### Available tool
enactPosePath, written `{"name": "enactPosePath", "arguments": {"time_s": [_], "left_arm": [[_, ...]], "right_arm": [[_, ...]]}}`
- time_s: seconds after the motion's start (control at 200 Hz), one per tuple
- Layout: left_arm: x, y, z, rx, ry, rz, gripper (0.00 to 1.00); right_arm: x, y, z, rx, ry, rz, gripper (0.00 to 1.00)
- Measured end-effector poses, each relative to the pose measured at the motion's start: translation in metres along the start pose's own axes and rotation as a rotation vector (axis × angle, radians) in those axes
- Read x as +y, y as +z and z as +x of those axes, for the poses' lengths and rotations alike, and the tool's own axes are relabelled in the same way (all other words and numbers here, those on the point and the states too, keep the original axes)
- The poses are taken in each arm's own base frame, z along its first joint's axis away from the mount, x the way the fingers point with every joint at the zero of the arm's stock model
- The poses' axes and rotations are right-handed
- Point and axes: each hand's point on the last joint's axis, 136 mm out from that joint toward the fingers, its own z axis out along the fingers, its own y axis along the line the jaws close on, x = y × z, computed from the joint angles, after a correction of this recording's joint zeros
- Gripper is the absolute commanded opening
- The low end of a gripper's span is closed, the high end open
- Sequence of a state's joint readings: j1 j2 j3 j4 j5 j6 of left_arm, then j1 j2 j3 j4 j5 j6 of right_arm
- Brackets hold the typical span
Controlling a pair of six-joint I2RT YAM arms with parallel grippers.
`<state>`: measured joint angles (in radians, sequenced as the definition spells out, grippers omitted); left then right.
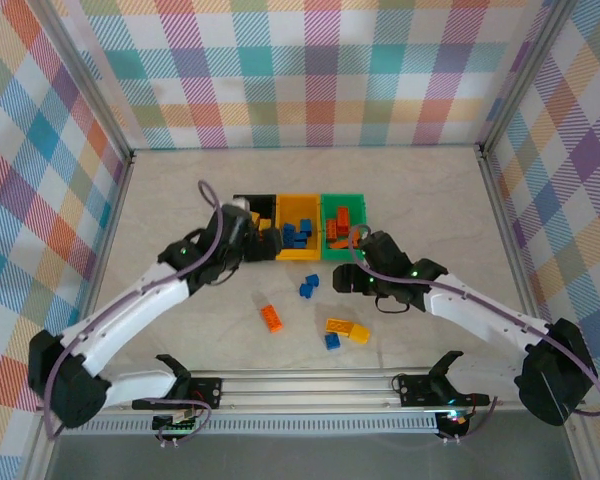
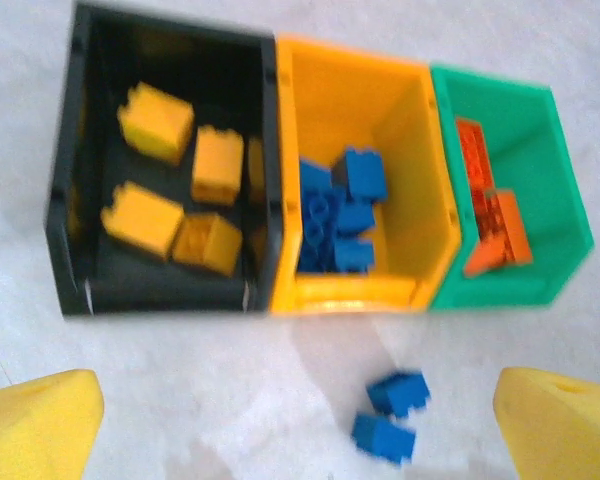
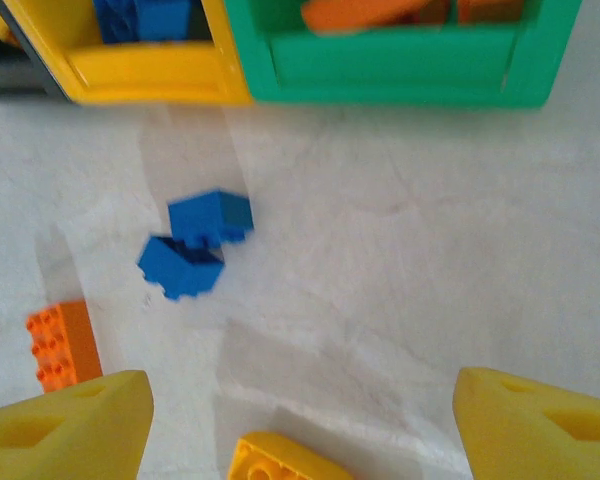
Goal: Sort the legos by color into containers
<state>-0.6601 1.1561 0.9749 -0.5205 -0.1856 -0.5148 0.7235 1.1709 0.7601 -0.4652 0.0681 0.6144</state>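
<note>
Pale table [image 1: 420, 200]; left gripper [image 2: 300, 425], right gripper [image 3: 300, 430] jaws open, empty; touching blue legos [image 1: 308, 286] mid-frame may scatter when pinched

Containers [image 2: 272, 180]: side by side in a row, legos [image 2: 335, 215] inside each.
Loose legos [image 1: 309, 286]: on the table [image 1: 430, 200], before the containers.

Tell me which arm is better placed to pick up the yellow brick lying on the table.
Probably the right: the open right gripper hangs close to the yellow brick, on its side of the table. The left gripper, also open, is farther off, by the black bin.
</note>
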Motion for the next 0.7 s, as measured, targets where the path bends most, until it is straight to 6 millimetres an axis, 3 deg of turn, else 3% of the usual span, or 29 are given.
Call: {"name": "enactPosePath", "arguments": {"time_s": [0.18,0.365,0.495,0.7], "left_arm": [[0.015,0.008,0.085,0.168,0.026,0.023,1.00],[0.022,0.025,0.153,0.330,0.114,-0.020,0.96],[0.018,0.042,0.178,0.393,0.144,-0.037,0.89],[0.026,0.061,0.200,0.450,0.184,-0.114,0.67]], "right_arm": [[-0.009,0.012,0.037,0.111,-0.012,0.016,0.78],[-0.012,0.014,0.046,0.135,-0.005,0.021,0.78],[-0.013,0.014,0.045,0.132,0.001,0.025,0.78],[-0.013,0.007,0.041,0.107,0.000,0.020,0.78]]}}
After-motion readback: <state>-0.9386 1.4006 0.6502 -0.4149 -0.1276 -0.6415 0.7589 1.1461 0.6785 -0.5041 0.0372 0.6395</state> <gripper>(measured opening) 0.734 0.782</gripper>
